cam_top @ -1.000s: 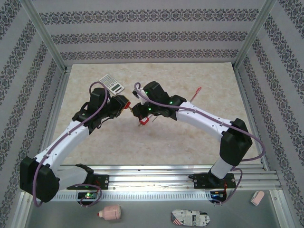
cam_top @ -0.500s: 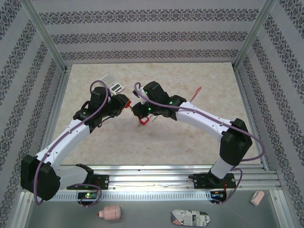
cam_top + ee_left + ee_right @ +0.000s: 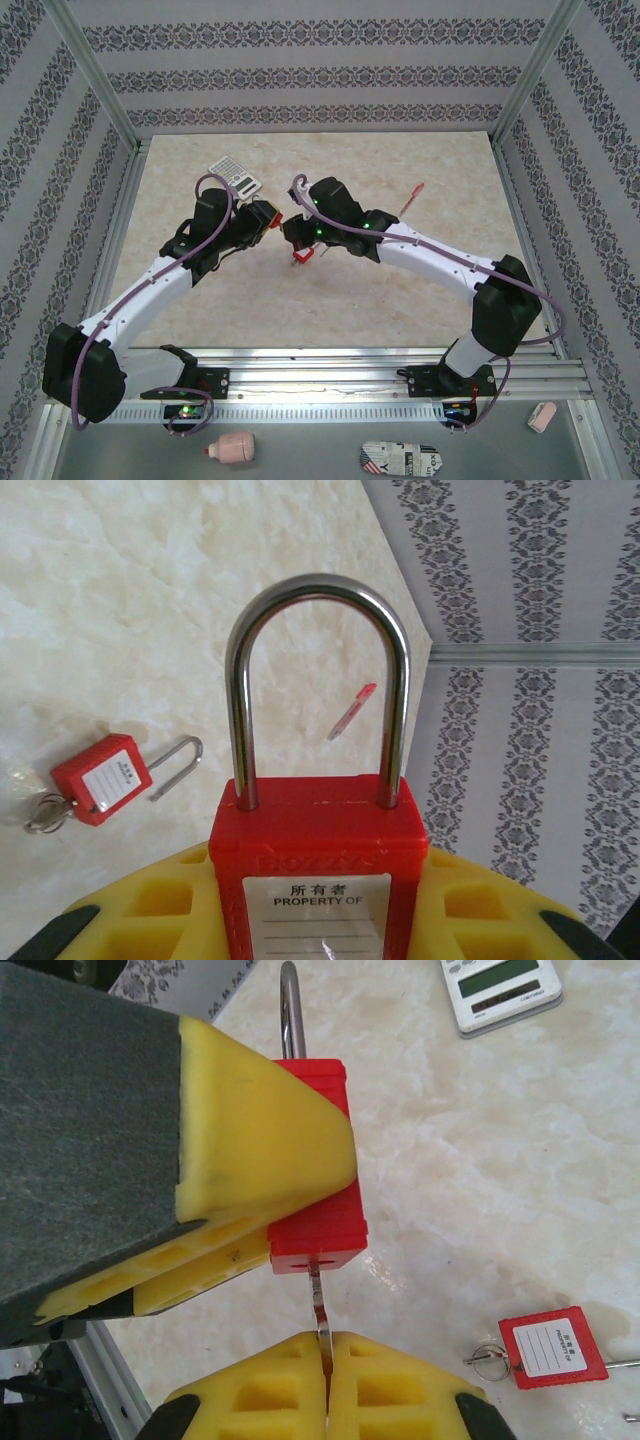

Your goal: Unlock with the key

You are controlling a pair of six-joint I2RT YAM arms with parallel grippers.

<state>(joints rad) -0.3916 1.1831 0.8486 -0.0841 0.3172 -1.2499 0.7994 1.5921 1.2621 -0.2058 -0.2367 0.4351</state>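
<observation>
Mid-bench, lock meets key. The left end effector (image 3: pixel 262 217) has its yellow pads part-closed around the body of a red padlock (image 3: pixel 315 850). Facing it, the right end effector (image 3: pixel 327 1360) is pinched fully together on the thin silvery key (image 3: pixel 317 1305), whose blade stands in the keyway on the lock's underside. Over the past second both arms have nudged only slightly, the right elbow sliding outward while the pairing held (a fine adjustment rather than a turn, by the look of it). The steel shackle (image 3: pixel 320 670) has both legs seated, so the lock appears not yet released. The padlock body is ribbed matt plastic with a white label, the shackle is round and polished, and the pads are open-celled. A second red padlock (image 3: pixel 100 780), its shackle sprung, lies on the mottled cream bench (image 3: pixel 400 290) near a red pen (image 3: pixel 352 710).
</observation>
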